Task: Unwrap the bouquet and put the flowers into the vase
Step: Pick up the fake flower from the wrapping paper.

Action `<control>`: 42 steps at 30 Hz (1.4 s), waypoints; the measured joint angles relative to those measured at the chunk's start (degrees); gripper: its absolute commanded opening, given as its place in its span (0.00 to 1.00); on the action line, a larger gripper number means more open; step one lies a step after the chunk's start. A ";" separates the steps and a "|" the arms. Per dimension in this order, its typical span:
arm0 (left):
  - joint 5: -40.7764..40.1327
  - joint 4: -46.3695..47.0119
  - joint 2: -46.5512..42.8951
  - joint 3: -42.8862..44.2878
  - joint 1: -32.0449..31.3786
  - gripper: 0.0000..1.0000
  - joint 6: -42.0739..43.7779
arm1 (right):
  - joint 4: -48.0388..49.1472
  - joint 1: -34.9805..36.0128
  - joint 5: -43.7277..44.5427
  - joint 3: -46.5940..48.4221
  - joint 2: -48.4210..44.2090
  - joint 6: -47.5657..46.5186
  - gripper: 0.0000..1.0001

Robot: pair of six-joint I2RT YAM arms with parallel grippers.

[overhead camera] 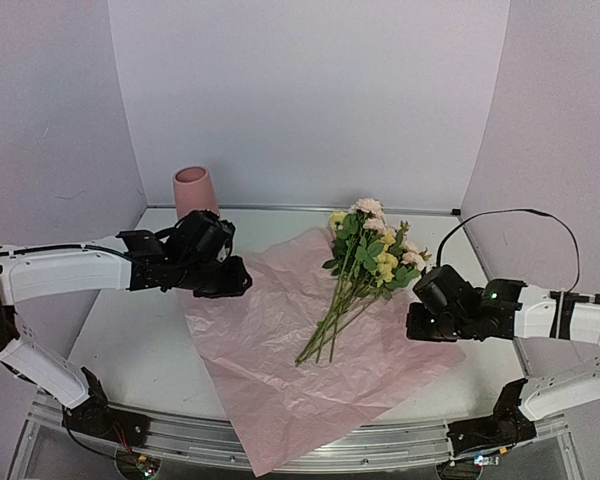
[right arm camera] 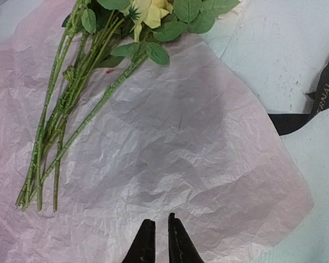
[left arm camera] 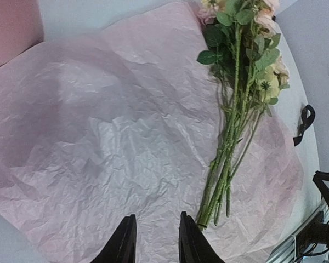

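Observation:
The bouquet lies unwrapped: the crinkled pink paper (overhead camera: 280, 340) is spread flat on the table, and the flowers (overhead camera: 365, 265) rest on it with blooms at the back and stems (overhead camera: 325, 335) pointing forward. The pink vase (overhead camera: 192, 190) stands upright at the back left, empty as far as I can see. My left gripper (overhead camera: 237, 280) hovers over the paper's left part, open with nothing between its fingers (left arm camera: 156, 241), just left of the stem ends (left arm camera: 214, 208). My right gripper (overhead camera: 416, 325) hangs over the paper's right part, slightly open and empty (right arm camera: 159, 241).
A black ribbon (right arm camera: 318, 101) lies on the white table beyond the paper's right edge, also seen as the ribbon (left arm camera: 306, 120) in the left wrist view. White walls close in the back and sides. A metal rail (overhead camera: 310, 455) runs along the near edge.

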 measured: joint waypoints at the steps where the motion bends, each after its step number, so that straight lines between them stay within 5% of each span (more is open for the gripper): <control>1: -0.03 0.27 1.09 0.82 -0.79 0.33 0.41 | 0.21 0.00 -0.01 0.08 -0.54 -0.59 0.11; 16: 1.22 2.75 17.99 12.09 -7.85 0.39 4.78 | 12.73 0.00 -7.03 -0.71 -6.29 -8.43 0.28; 27: 1.37 3.50 18.93 13.03 -8.91 0.40 4.95 | 16.55 0.00 -9.03 7.52 10.29 -5.44 0.21; 42: 0.91 3.87 16.57 10.97 -9.08 0.40 4.89 | 17.90 0.00 -5.75 19.10 25.58 0.23 0.26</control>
